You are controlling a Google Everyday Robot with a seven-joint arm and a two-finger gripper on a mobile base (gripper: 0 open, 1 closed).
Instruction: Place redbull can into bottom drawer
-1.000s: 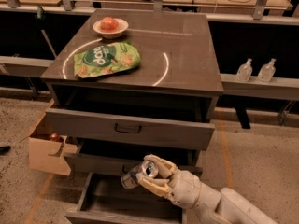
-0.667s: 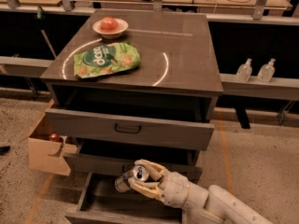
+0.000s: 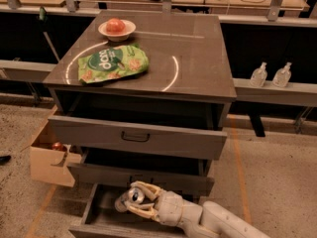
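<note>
The bottom drawer point(image 3: 99, 213) is pulled out at the foot of the grey cabinet, and its dark inside shows. My gripper point(image 3: 134, 202) reaches into it from the lower right. Its pale fingers point(image 3: 146, 189) are closed around the redbull can point(image 3: 128, 200), which lies tilted on its side with its silver top toward the camera. The can hangs just above the drawer's floor, near the middle of the drawer.
The top drawer point(image 3: 138, 138) and middle drawer point(image 3: 141, 175) also stand open above my gripper. A green chip bag point(image 3: 111, 62) and a bowl with a red apple point(image 3: 116, 29) sit on the cabinet top. A cardboard box point(image 3: 49, 157) stands at the left; two bottles point(image 3: 270, 75) are at the right.
My gripper has moved left and down with the can, deeper into the bottom drawer.
</note>
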